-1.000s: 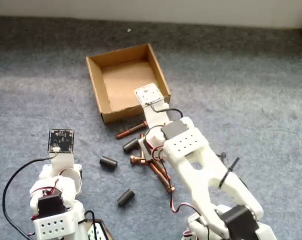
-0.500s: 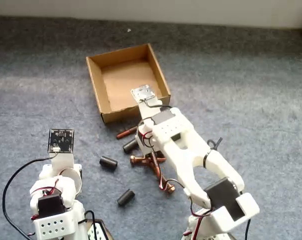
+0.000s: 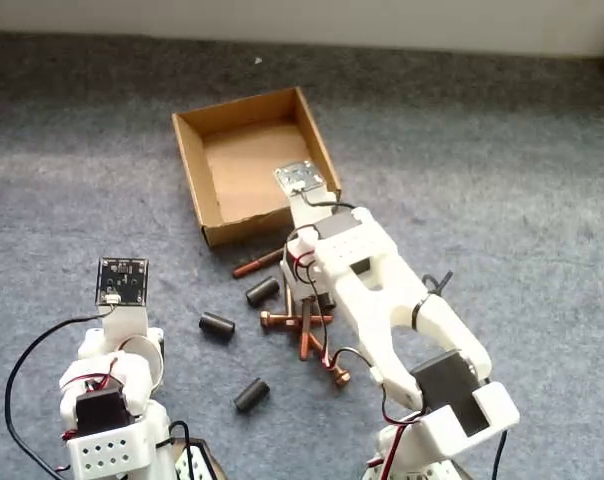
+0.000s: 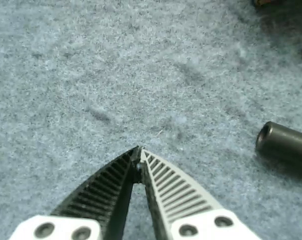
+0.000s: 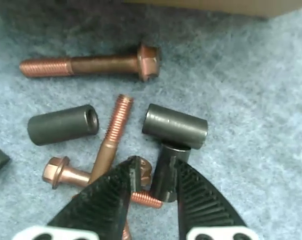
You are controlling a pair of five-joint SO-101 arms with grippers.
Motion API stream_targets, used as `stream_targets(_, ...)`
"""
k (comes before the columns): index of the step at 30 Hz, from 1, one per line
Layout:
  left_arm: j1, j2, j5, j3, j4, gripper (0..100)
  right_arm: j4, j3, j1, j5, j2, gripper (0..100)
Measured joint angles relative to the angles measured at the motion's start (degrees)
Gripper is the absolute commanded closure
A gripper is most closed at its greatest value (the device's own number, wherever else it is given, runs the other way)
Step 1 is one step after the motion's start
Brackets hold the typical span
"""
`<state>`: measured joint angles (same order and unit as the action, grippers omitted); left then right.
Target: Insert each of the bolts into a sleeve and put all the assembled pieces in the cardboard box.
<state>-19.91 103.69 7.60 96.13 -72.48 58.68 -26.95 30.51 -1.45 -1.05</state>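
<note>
Sleeve (image 5: 167, 167), short and dark, is lying end-on between the fingers (image 5: 116, 192) of the right gripper (image 5: 155, 162). It is sitting in the heap just in front of the cardboard box (image 3: 189, 165). The fingers are standing apart and bracketing it. One may be touching its side, but no clamp is showing. A bolt head (image 5: 141, 172) is crowding into the same gap.

Step in hand, as judged: picking up a first sleeve, since no bolt is sitting in any sleeve yet. The next move is calling for a close on the sleeve alone, without trapping that bolt head. Then comes a lift clear of the second sleeve (image 5: 175, 126), which is lying across its far end.

Count: the right wrist view is giving four bolts (image 5: 91, 64) and four sleeves, one of them cut by the frame edge. The high view is adding an outlying sleeve (image 3: 252, 394) nearer the left arm, so probably five sleeves. The arm is covering part of the heap, so four bolts is a minimum.

Left gripper (image 4: 139, 150) is hanging low over the carpeted bench (image 3: 482, 150), well apart from the heap, fingers together.
</note>
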Motion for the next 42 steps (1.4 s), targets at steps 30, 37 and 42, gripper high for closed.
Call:
stream_targets(30, 0.0, 0.0, 0.0, 0.0, 0.0, 99, -0.62, -1.67, -2.9, -1.41, -5.27, 97.3)
stream_targets(37, 0.0, 0.0, 0.0, 0.0, 0.0, 99, 4.13, -1.67, -2.81, -4.57, -4.84, 99.4)
stream_targets(42, 0.0, 0.0, 0.0, 0.0, 0.0, 99, 7.91, -2.81, -2.46, -3.96, 3.69, 99.4)
